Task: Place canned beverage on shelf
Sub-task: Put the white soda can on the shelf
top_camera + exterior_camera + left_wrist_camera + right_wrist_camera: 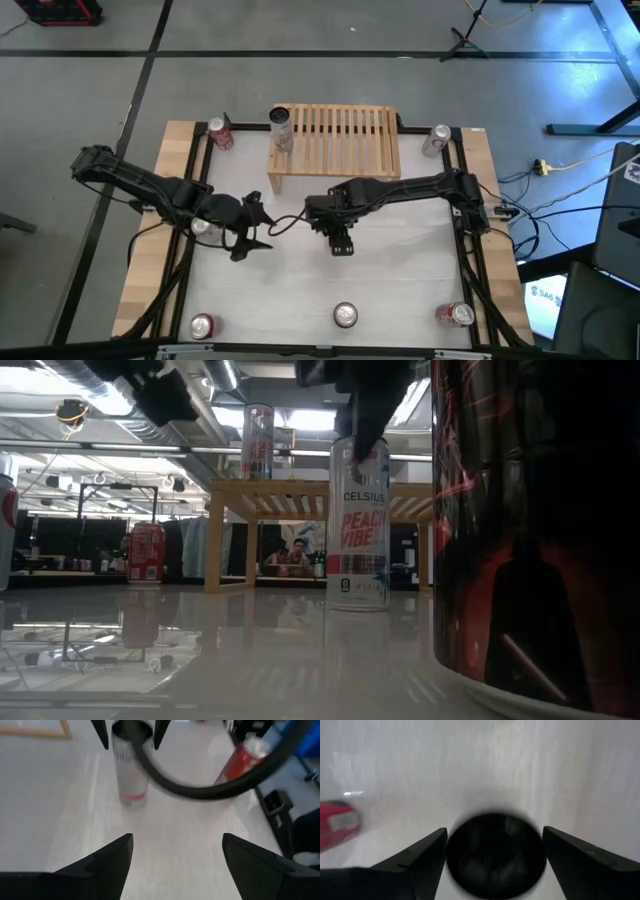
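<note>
I've got the right tool [495, 865] straddling the upright can [358, 525] mid-tabletop, fingers apart either side, not clamped I think. Shelf [335, 140] lies just behind it, w/ one can on top. Left tool [176, 862] open, waiting nearby.

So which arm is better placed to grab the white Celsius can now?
Right: the right gripper is open directly above the Celsius can, straddling its top. The left gripper is open but beside it.
</note>
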Motion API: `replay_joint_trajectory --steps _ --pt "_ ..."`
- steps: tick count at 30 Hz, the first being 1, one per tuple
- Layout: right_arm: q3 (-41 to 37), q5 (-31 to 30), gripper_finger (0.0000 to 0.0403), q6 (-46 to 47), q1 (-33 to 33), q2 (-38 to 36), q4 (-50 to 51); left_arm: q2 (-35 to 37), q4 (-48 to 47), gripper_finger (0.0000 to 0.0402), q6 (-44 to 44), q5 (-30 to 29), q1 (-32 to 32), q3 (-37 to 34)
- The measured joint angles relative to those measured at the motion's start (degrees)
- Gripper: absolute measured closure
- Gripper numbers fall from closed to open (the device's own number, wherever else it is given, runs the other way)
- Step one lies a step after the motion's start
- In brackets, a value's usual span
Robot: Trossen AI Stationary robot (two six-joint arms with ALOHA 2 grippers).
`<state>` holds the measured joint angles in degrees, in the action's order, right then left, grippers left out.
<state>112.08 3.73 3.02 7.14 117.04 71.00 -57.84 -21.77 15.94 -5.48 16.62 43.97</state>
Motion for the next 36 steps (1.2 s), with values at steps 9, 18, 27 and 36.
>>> replay_joint_trajectory --steps 9,18,27,36 --pt "-1.2 -6.0 0.0096 7.9 5.0 -13.8 1.3 -7.2 13.7 0.0106 5.6 0.4 -1.3 1.6" --pt "-18.5 -27.4 0.0096 23.4 20.3 -29.0 -0.4 -20.7 14.8 0.0110 2.7 -4.1 -3.0 15.9" --pt "-36.3 -34.6 0.0095 43.2 34.7 -38.0 -1.0 -24.5 16.6 0.0107 4.9 -7.6 -4.0 20.0" --pt "-38.9 -37.7 0.0095 46.8 41.0 -38.9 -0.7 -31.6 22.7 0.0037 10.9 -10.1 -6.4 20.0"
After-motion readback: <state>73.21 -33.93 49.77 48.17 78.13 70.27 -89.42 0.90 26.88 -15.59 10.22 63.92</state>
